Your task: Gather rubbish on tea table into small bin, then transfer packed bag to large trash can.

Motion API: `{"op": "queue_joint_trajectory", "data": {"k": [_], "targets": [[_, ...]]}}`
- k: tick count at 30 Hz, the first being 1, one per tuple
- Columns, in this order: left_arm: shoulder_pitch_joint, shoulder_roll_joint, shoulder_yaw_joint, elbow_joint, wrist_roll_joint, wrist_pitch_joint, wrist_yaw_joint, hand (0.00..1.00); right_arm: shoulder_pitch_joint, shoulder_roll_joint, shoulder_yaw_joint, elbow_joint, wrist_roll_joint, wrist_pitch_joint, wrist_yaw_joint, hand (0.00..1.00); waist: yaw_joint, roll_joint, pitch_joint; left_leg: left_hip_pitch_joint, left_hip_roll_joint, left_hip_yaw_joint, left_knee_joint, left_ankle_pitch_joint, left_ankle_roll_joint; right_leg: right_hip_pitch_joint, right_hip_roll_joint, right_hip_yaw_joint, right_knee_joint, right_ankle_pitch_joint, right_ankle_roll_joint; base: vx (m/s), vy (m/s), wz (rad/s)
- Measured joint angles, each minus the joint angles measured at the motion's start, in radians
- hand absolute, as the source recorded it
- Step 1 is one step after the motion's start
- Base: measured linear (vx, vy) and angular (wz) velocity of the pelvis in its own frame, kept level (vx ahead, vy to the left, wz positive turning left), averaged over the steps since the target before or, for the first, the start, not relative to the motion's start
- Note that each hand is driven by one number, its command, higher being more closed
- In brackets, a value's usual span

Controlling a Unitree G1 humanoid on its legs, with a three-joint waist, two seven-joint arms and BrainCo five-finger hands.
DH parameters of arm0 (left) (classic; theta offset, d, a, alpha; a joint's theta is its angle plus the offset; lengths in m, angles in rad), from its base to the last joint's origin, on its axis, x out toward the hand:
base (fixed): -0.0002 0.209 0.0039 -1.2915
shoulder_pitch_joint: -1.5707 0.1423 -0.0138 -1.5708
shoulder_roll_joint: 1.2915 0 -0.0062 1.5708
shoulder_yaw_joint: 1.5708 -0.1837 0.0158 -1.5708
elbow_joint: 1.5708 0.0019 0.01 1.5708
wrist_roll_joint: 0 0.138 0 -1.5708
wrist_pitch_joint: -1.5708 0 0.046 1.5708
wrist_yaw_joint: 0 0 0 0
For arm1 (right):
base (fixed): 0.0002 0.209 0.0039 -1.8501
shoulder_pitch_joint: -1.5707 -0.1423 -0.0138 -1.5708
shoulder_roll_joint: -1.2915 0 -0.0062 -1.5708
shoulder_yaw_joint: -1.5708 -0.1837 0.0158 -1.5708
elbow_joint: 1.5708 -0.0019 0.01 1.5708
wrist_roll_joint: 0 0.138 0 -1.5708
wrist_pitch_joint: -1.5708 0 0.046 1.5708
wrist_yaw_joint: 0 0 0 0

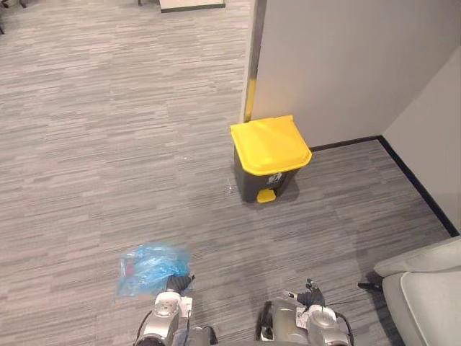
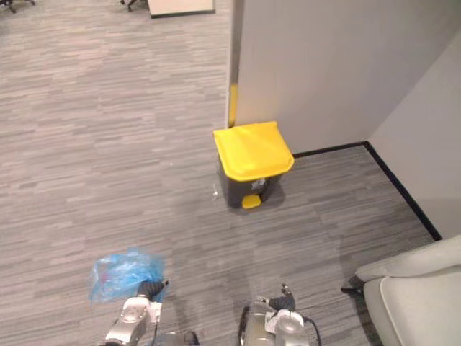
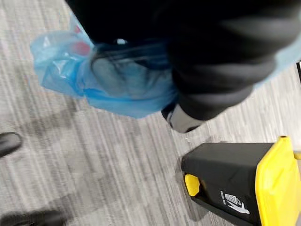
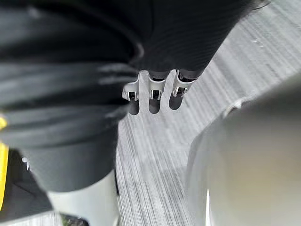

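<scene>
A crumpled blue plastic bag (image 1: 148, 268) with rubbish inside hangs above the grey carpet at the lower left, and my left hand (image 1: 176, 282) is shut on its top. In the left wrist view the blue bag (image 3: 108, 80) bulges out from under the hand's dark cover (image 3: 221, 61). The large trash can (image 1: 270, 155), dark with a yellow lid that is down and a yellow pedal, stands ahead and to the right against the wall corner, well apart from the bag. It also shows as the trash can (image 3: 225, 183) in the left wrist view. My right hand (image 1: 311, 295) hangs low with its fingers (image 4: 155, 89) relaxed and holding nothing.
A grey partition wall (image 1: 346, 65) with a yellow-striped edge (image 1: 250, 97) rises behind the can. A light armchair (image 1: 425, 288) sits at the lower right. Open carpet (image 1: 108, 144) stretches to the left and between me and the can.
</scene>
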Motion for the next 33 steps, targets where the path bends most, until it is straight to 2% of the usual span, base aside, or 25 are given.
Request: {"op": "queue_joint_trajectory", "data": {"k": [1,2,3,5,7,8,9,10,11,12,14,15,16,17,20,22,24,25,26,27,28,29,30,31,33], "targets": [[-0.005,-0.005,0.0,0.012,0.0,0.0,-0.001,1.0,-0.008,-0.01,-0.002,0.019,-0.002,0.001,-0.001,0.0,0.0,0.022,0.0,0.008,0.019,-0.018,-0.018,0.01,-0.011,0.015,0.018,-0.009,-0.017,0.003,0.001,0.33,-0.165,0.0],[-0.002,-0.005,0.0,0.012,0.0,-0.001,-0.004,1.0,-0.011,-0.015,-0.003,0.026,-0.002,0.002,-0.002,0.0,0.003,0.03,-0.004,0.011,0.026,-0.027,-0.03,0.019,-0.024,0.012,0.027,-0.009,-0.013,-0.005,-0.006,0.31,-0.174,-0.12],[0.0,-0.006,0.001,0.033,0.001,-0.001,-0.004,1.0,-0.01,-0.027,-0.015,0.03,-0.001,0.002,-0.003,0.0,-0.001,0.037,0.002,0.029,0.034,-0.054,-0.041,0.033,-0.046,0.011,0.03,-0.017,0.032,-0.056,-0.023,0.24,-0.167,-0.05],[-0.002,-0.011,0.001,0.036,0.002,0.0,-0.004,1.0,-0.004,-0.028,-0.023,0.03,-0.001,0.002,-0.004,0.0,-0.008,0.038,0.002,0.032,0.047,-0.075,-0.01,0.038,-0.054,0.035,0.034,-0.034,0.04,-0.083,-0.033,0.3,-0.192,0.25],[-0.001,-0.038,0.008,0.031,0.002,-0.001,-0.008,1.0,0.022,-0.025,-0.024,0.019,-0.001,0.002,-0.004,0.0,-0.001,0.033,0.005,-0.066,0.104,-0.092,0.297,0.042,-0.064,0.152,0.054,-0.058,-0.037,-0.094,-0.041,0.3,-0.175,0.4],[0.002,-0.045,0.013,0.025,0.003,-0.001,-0.009,1.0,0.025,-0.024,-0.014,0.015,-0.001,0.002,-0.004,0.0,0.0,0.035,0.005,-0.1,0.125,-0.094,0.383,0.038,-0.066,0.17,0.057,-0.06,-0.056,-0.096,-0.042,0.27,-0.088,0.03],[0.018,-0.072,0.032,0.007,0.002,-0.001,-0.013,1.0,0.032,-0.024,-0.001,-0.002,0.002,0.001,-0.003,0.0,0.016,0.037,0.004,-0.202,0.184,-0.079,0.603,0.005,-0.052,0.226,0.075,-0.062,-0.082,-0.111,-0.051,0.22,-0.021,-0.2],[0.029,-0.079,0.033,0.003,0.002,-0.001,-0.016,1.0,0.034,-0.019,-0.003,-0.017,0.002,0.001,-0.004,0.0,0.024,0.037,0.003,-0.238,0.193,-0.07,0.615,-0.004,-0.046,0.245,0.078,-0.058,-0.088,-0.113,-0.051,0.2,0.006,-0.25],[0.032,-0.082,0.034,0.002,0.002,0.0,-0.018,1.0,0.033,-0.013,-0.004,-0.024,0.002,0.0,-0.004,0.0,0.025,0.037,0.004,-0.251,0.192,-0.069,0.603,-0.005,-0.045,0.253,0.078,-0.057,-0.091,-0.113,-0.05,0.19,0.048,-0.26],[0.04,-0.087,0.035,0.0,0.002,0.001,-0.022,1.0,0.03,-0.003,-0.012,-0.048,0.003,0.0,-0.004,0.0,0.028,0.037,0.003,-0.289,0.18,-0.055,0.48,-0.006,-0.042,0.272,0.077,-0.041,-0.106,-0.114,-0.046,0.2,0.072,-0.21],[0.039,-0.087,0.039,0.0,0.002,0.001,-0.024,1.0,0.03,0.001,-0.015,-0.057,0.003,-0.001,-0.004,0.0,0.037,0.036,0.003,-0.304,0.156,-0.06,0.356,0.009,-0.031,0.274,0.07,-0.021,-0.106,-0.12,-0.031,0.18,0.131,-0.3],[0.039,-0.091,0.038,0.0,0.002,0.001,-0.025,1.0,0.033,0.004,-0.023,-0.056,0.003,-0.002,-0.004,0.0,0.042,0.041,0.0,-0.305,0.126,-0.08,0.213,0.054,-0.024,0.276,0.065,-0.008,-0.105,-0.127,-0.01,0.18,0.176,-0.37],[0.04,-0.093,0.037,0.006,0.002,0.001,-0.026,1.0,0.037,-0.003,-0.03,-0.047,0.003,0.0,-0.006,0.0,0.046,0.047,-0.004,-0.296,0.105,-0.106,0.15,0.162,-0.034,0.273,0.065,0.012,-0.1,-0.134,0.011,0.18,0.187,-0.38],[0.042,-0.086,0.037,0.016,0.002,0.002,-0.026,1.0,0.036,0.004,-0.032,-0.026,0.003,0.002,-0.006,0.0,0.049,0.034,-0.013,-0.28,0.084,-0.096,0.134,0.167,-0.019,0.275,0.055,0.041,-0.104,-0.139,0.036,0.23,0.181,-0.2],[0.042,-0.077,0.035,0.034,0.002,0.002,-0.026,1.0,0.059,0.015,-0.038,-0.013,0.002,0.003,-0.003,0.0,0.049,0.013,-0.031,-0.244,0.035,-0.052,0.098,0.139,0.007,0.288,0.008,0.071,-0.116,-0.151,0.076,0.23,0.177,-0.2],[0.043,-0.066,0.035,0.043,0.002,0.002,-0.025,1.0,0.058,0.011,-0.039,-0.012,0.002,0.002,-0.003,0.0,0.048,0.013,-0.032,-0.222,0.01,-0.026,0.1,0.096,0.017,0.283,-0.022,0.099,-0.079,-0.177,0.105,0.23,0.202,-0.38],[0.045,-0.057,0.035,0.044,0.002,0.002,-0.023,1.0,0.05,0.007,-0.039,-0.012,0.001,0.002,-0.001,0.0,0.048,0.023,-0.035,-0.201,-0.004,0.015,0.127,0.049,0.031,0.206,-0.052,0.152,0.092,-0.197,0.136,0.21,0.152,-0.41],[0.043,-0.05,0.034,0.044,0.001,0.002,-0.023,1.0,0.049,0.009,-0.039,-0.012,0.0,0.002,0.001,0.0,0.048,0.024,-0.035,-0.196,-0.005,0.019,0.132,0.045,0.034,0.186,-0.056,0.155,0.14,-0.197,0.136,0.23,0.11,-0.18],[0.039,-0.032,0.021,0.044,0.001,0.003,-0.02,1.0,0.041,0.011,-0.038,-0.017,-0.001,0.001,0.005,0.0,0.044,0.019,-0.032,-0.171,-0.009,0.023,0.131,0.034,0.046,0.124,-0.078,0.145,0.285,-0.184,0.153,0.25,0.066,0.09],[0.039,-0.015,0.013,0.042,0.0,0.003,-0.019,1.0,0.033,0.009,-0.037,-0.006,-0.002,0.001,0.01,0.0,0.034,0.018,-0.032,-0.135,-0.004,0.013,0.122,0.022,0.049,0.097,-0.083,0.129,0.357,-0.204,0.138,0.26,0.036,0.15],[0.039,-0.011,0.013,0.042,0.0,0.003,-0.019,1.0,0.034,0.009,-0.036,-0.002,-0.002,0.001,0.01,0.0,0.032,0.02,-0.031,-0.123,0.0,0.009,0.117,0.02,0.047,0.096,-0.082,0.119,0.358,-0.211,0.132,0.27,-0.021,0.17],[0.039,-0.004,0.013,0.042,0.0,0.002,-0.018,1.0,0.031,0.009,-0.028,0.0,-0.002,0.001,0.01,0.0,0.028,0.025,-0.027,-0.1,0.006,0.006,0.097,0.017,0.043,0.079,-0.077,0.087,0.348,-0.225,0.116,0.32,-0.117,0.07],[0.035,0.002,0.013,0.041,0.0,0.002,-0.017,1.0,0.012,0.008,-0.004,0.002,-0.003,0.001,0.01,0.0,0.022,0.025,-0.028,-0.07,0.027,0.006,0.069,0.018,0.041,0.036,-0.051,0.048,0.285,-0.23,0.102,0.32,-0.145,0.04],[0.035,0.002,0.013,0.041,0.0,0.002,-0.017,1.0,0.012,0.008,-0.003,0.002,-0.003,0.001,0.01,0.0,0.022,0.026,-0.027,-0.069,0.029,0.006,0.068,0.018,0.041,0.033,-0.048,0.047,0.276,-0.229,0.1,0.31,-0.192,0.01],[0.031,0.009,0.002,0.045,0.0,0.001,-0.017,1.0,-0.006,0.006,0.0,0.006,-0.007,0.0,0.01,0.0,0.012,0.021,-0.024,-0.039,0.044,-0.001,0.034,0.017,0.011,-0.01,-0.008,0.037,0.042,-0.116,0.085,0.26,-0.165,0.13]]}}
